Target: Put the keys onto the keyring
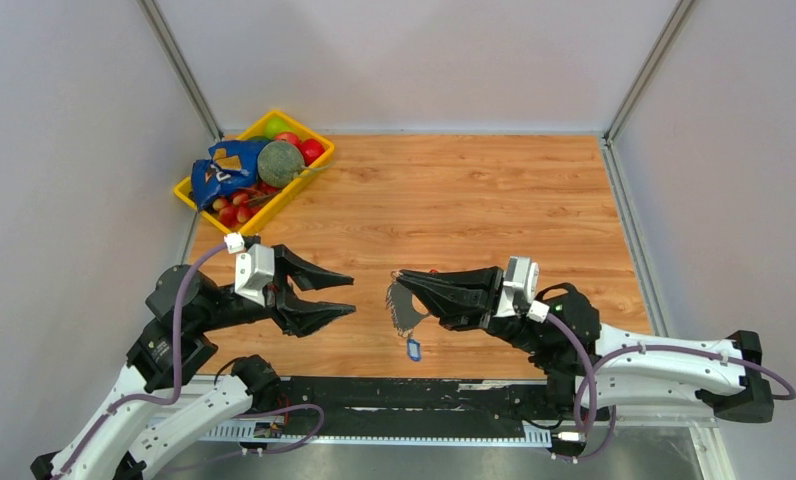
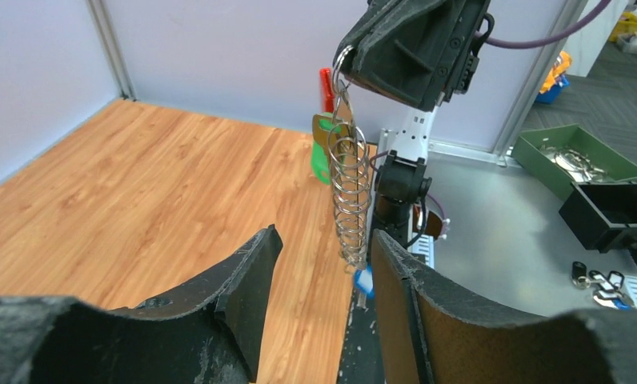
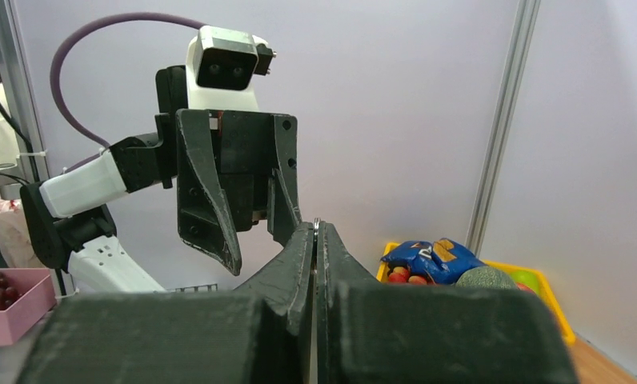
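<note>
My right gripper (image 1: pixel 406 283) is shut on the keyring's thin metal ring (image 3: pixel 316 223) and holds it above the wooden table. The silvery coil (image 2: pixel 351 188) hangs straight down from it, also shown in the top view (image 1: pixel 404 310). A red piece (image 2: pixel 326 88) and a green key (image 2: pixel 322 160) hang behind the coil. A blue key (image 1: pixel 413 349) shows just below the coil's lower end (image 2: pixel 363 281); I cannot tell whether it hangs or lies on the table. My left gripper (image 1: pixel 352 295) is open and empty, facing the coil, its tips (image 2: pixel 325 236) just short of it.
A yellow tray (image 1: pixel 184 190) with fruit and a blue bag sits at the table's far left corner. Grey walls enclose the table. Off the table I see a green bin (image 2: pixel 587 156), a black box (image 2: pixel 611 216) and a pink box (image 3: pixel 11 308).
</note>
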You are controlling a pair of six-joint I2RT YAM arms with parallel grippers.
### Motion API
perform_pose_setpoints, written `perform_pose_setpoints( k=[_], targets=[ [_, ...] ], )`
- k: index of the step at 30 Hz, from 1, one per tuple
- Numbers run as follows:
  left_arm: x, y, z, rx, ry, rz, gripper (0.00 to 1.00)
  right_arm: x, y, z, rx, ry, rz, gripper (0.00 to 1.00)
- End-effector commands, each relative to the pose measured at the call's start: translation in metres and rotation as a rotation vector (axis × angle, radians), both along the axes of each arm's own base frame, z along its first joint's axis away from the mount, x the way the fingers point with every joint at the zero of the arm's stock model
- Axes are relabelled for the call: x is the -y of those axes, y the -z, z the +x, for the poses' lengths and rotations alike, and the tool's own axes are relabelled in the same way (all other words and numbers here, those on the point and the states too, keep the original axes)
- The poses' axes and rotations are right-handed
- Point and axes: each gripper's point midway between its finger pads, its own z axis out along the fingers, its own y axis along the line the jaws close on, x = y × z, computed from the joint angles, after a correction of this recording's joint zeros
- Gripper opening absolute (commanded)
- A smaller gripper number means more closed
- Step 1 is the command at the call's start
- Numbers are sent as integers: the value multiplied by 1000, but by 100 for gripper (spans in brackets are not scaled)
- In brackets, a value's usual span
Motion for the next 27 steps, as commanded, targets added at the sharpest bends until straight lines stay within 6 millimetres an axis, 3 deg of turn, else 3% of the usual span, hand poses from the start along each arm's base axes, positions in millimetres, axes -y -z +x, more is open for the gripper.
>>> perform_pose_setpoints(
  k=[1, 9, 14, 20, 27],
  targets=[
    [3, -8, -10, -2, 56, -51, 57, 18, -26, -8, -25, -30, -11, 0],
    [4, -11, -14, 3, 86, -83, 60, 20, -35, -20, -10, -90, -112, 0],
    [4, -20, -19, 20, 108, -132, 62, 21, -41, -48, 39, -227, -182, 0],
    [5, -32, -34, 18, 197, -192, 65, 21, -38, -64, 26, -318, -266, 0],
    [9, -32, -41, -41, 267, -240, 68, 13, -37, -84, 48, -438, -344, 0]
  ],
)
